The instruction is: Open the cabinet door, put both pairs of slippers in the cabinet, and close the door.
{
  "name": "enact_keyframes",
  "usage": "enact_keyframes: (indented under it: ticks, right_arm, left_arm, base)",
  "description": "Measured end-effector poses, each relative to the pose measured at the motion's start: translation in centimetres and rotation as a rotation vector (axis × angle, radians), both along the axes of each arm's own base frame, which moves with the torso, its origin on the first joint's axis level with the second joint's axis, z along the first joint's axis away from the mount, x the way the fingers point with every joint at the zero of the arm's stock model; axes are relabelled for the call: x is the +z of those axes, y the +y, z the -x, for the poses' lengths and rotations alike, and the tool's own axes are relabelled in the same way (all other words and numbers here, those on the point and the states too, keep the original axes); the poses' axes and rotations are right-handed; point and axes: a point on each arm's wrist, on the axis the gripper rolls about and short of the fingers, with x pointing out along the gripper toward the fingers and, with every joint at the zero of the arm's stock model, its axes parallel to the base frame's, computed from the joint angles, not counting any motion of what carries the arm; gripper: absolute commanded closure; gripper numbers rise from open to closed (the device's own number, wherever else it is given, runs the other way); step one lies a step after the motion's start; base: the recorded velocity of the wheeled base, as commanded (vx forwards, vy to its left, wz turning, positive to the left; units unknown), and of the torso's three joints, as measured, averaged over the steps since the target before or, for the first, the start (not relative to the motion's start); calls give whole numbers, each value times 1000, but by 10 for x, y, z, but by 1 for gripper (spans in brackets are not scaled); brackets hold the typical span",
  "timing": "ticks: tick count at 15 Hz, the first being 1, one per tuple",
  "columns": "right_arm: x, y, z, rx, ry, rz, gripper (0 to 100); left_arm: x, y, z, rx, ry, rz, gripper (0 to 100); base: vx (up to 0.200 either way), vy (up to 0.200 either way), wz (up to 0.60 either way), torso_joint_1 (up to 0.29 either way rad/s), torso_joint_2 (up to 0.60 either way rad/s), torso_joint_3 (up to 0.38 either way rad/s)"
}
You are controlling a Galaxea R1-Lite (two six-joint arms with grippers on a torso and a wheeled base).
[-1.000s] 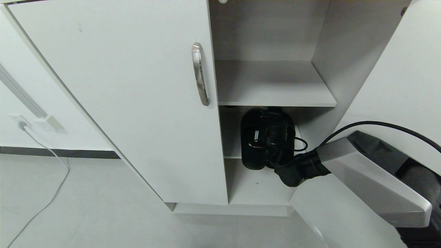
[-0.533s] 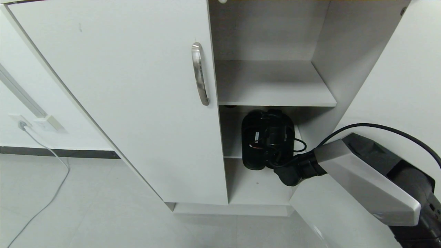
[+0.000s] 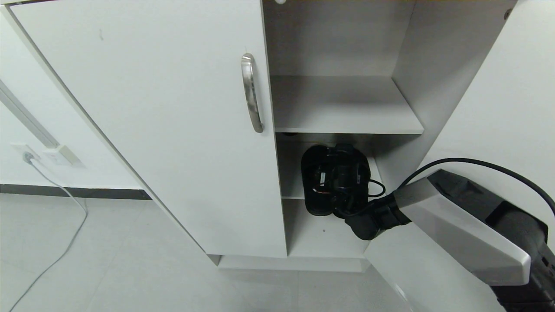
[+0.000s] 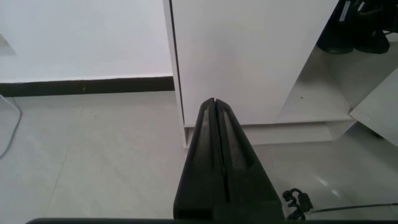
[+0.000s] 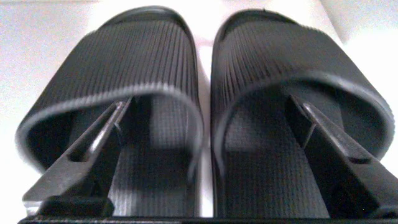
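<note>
Slippers [image 5: 143, 68] sat in the cabinet [image 3: 433, 65], 6 o'clock of its shelf [image 3: 347, 108].
Right gripper [image 5: 209, 102] fingers [image 5: 99, 143] were spread, one under each strap (left gripper [image 4: 213, 106] clenched).

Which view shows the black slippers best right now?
Right wrist view: slippers close up, ribbed straps clear, a finger inside each. Head view shows them small and dark under the shelf; left wrist, just an edge.

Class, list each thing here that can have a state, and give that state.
Left cabinet door, shut.
Right cabinet door, open.
Black slippers, side by side in the lower compartment.
Right claw, open, one finger inside each slipper.
Left claw, shut.
</note>
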Motion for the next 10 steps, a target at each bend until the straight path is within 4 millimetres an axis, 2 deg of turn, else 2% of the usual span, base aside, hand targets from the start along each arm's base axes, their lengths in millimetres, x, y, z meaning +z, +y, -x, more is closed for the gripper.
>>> enact_keyframes:
  ticks: [3,5,7,9,10]
  right_arm:
    - [3,-2,19,15,7,4,0]
    - [8,-5,39,33,13,8,0]
    - [11,-9,67,60,29,21,0]
    - [6,-13,104,105,65,52,0]
    - [5,-15,125,135,79,65,0]
  left_arm:
    - [0,0,0,0,0,0,100]
    - [0,0,0,-1,0,0,100]
    - [0,0,0,0,0,0,100]
    - [0,0,0,0,0,0,100]
    - [0,0,0,0,0,0,100]
  base:
    - [0,0,0,0,0,0]
    - [0,0,0,0,0,0]
    - [0,0,0,0,0,0]
    - [0,0,0,0,0,0]
    - [-200,0,0,2,-2,2]
